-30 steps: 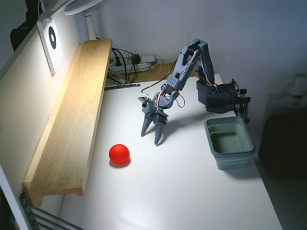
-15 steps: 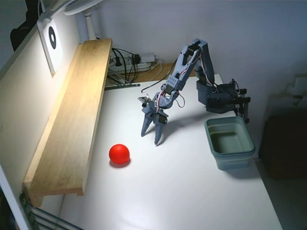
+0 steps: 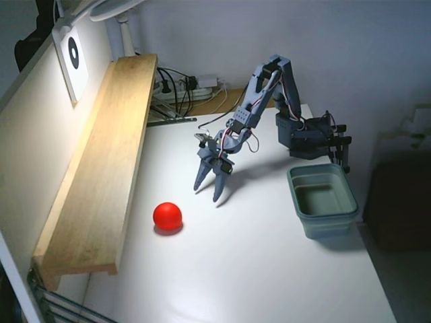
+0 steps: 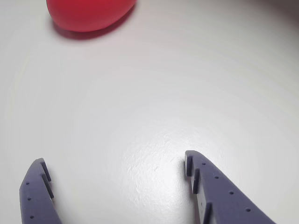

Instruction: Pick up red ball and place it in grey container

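Gripper: jaws spread, empty, tips low over the white table.
Red ball: ahead and left of the tips, well apart (wrist view).
Grey container: opposite side, empty.

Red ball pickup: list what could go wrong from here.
1. The red ball sits free on the smooth white table; a pincer finger nudging it could send it rolling away.
2. In the wrist view the ball lies off to the upper left, not between the open jaws, so a straight descent would likely miss.
3. The grey container is narrow; an off-centre release could bounce out.
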Controlling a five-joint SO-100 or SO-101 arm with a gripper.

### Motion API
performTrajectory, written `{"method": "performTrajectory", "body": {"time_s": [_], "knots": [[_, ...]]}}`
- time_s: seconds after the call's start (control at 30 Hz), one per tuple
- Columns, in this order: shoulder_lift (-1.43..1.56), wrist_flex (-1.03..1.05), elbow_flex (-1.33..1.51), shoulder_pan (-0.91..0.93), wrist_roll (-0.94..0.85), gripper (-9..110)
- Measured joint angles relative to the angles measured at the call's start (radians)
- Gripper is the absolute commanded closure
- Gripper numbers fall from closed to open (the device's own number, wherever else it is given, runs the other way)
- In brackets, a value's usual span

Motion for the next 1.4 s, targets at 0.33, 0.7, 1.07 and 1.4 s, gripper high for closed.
{"method": "performTrajectory", "body": {"time_s": [0.33, 0.7, 1.07, 1.4], "knots": [[0.0, -0.094, 0.0, 0.0, 0.0, 63], [-0.028, -0.112, 0.003, -0.003, 0.0, 63], [-0.089, -0.193, 0.014, -0.005, 0.0, 63], [-0.155, -0.186, -0.041, -0.005, 0.0, 63]]}}
